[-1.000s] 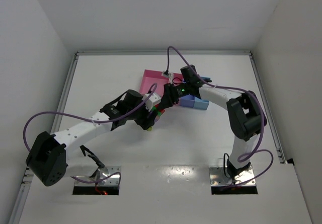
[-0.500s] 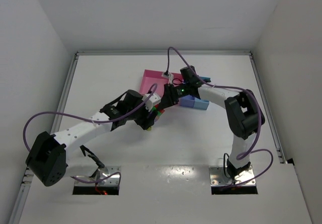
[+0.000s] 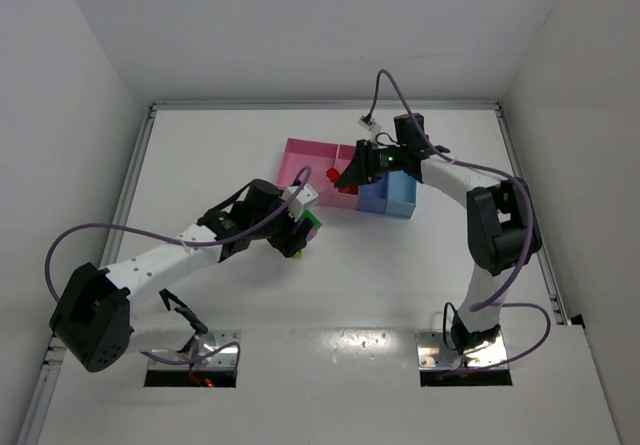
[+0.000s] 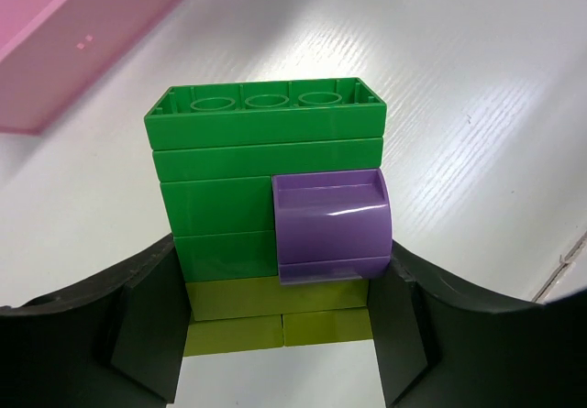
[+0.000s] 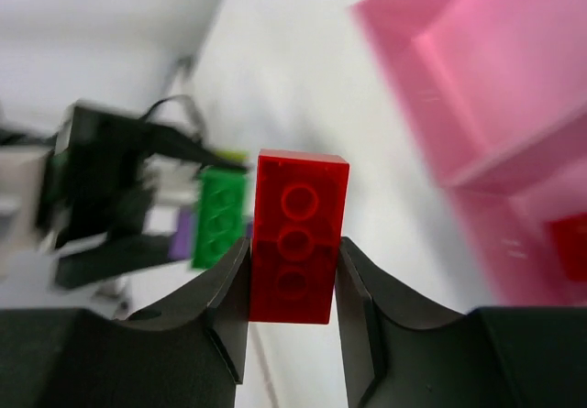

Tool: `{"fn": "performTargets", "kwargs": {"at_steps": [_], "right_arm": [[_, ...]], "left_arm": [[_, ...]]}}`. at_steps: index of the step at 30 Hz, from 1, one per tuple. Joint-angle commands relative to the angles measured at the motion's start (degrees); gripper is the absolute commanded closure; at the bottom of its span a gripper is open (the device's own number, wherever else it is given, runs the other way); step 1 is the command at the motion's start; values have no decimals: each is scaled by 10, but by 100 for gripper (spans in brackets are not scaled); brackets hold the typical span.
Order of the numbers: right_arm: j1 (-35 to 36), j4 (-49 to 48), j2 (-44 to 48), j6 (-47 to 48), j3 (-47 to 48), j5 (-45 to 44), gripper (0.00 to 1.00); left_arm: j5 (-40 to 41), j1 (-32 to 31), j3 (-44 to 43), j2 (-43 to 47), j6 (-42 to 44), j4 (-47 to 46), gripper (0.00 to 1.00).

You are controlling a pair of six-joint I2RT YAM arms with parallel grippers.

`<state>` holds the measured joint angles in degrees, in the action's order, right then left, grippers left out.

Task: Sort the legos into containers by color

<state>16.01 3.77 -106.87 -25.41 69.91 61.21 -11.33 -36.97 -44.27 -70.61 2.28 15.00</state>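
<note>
Right wrist view: near the pink bin (image 5: 514, 50), the right gripper (image 5: 293, 252) pinches a red brick (image 5: 298, 215) by its long sides. It is probably light, rigid and slick. The left gripper (image 4: 275, 280) clasps the stacked bricks (image 4: 229, 179).

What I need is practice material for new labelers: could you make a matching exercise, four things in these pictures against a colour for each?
Things
1. brick held in the right gripper
2. curved piece on the side of the stack
3. top bricks of that stack, which the left gripper holds
4. end bin, rightmost of the row in the top view

Colours
a. purple
b. light blue
c. red
d. green

Pairs: 1-c, 2-a, 3-d, 4-b
</note>
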Motion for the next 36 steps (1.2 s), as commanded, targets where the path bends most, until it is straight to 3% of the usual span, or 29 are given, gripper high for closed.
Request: {"fn": "performTargets", "kwargs": {"at_steps": [1, 2, 7, 11, 16, 20, 21, 23, 24, 27, 30, 33, 36], "right_arm": [[1, 12, 32, 25, 38, -177, 100], [6, 18, 32, 25, 38, -257, 100], [24, 42, 24, 25, 66, -393, 99], [45, 49, 12, 25, 73, -495, 87], [50, 69, -19, 25, 95, -513, 76], [55, 69, -28, 25, 95, -513, 56], [60, 69, -28, 25, 95, -513, 43], [61, 69, -28, 25, 101, -502, 34], [61, 69, -28, 19, 101, -497, 34], [61, 63, 1, 19, 87, -456, 33], [39, 55, 21, 26, 76, -301, 33], [32, 21, 16, 13, 59, -69, 33], [42, 16, 5, 7, 52, 10, 33]], "left_arm": [[8, 6, 0, 21, -6, -19, 76], [8, 6, 0, 21, -6, -19, 76], [21, 6, 0, 21, -6, -19, 76], [21, 6, 0, 21, -11, -24, 75], [21, 6, 0, 15, -11, -24, 74], [21, 6, 0, 15, -11, -24, 74], [21, 6, 0, 15, -11, -24, 74], [21, 6, 0, 15, -11, -24, 74], [21, 6, 0, 15, -11, -24, 74], [21, 6, 0, 15, -11, -24, 74], [21, 6, 0, 15, -11, -24, 74], [15, 6, 0, 15, -11, -24, 74], [15, 6, 0, 15, -11, -24, 74]]}}
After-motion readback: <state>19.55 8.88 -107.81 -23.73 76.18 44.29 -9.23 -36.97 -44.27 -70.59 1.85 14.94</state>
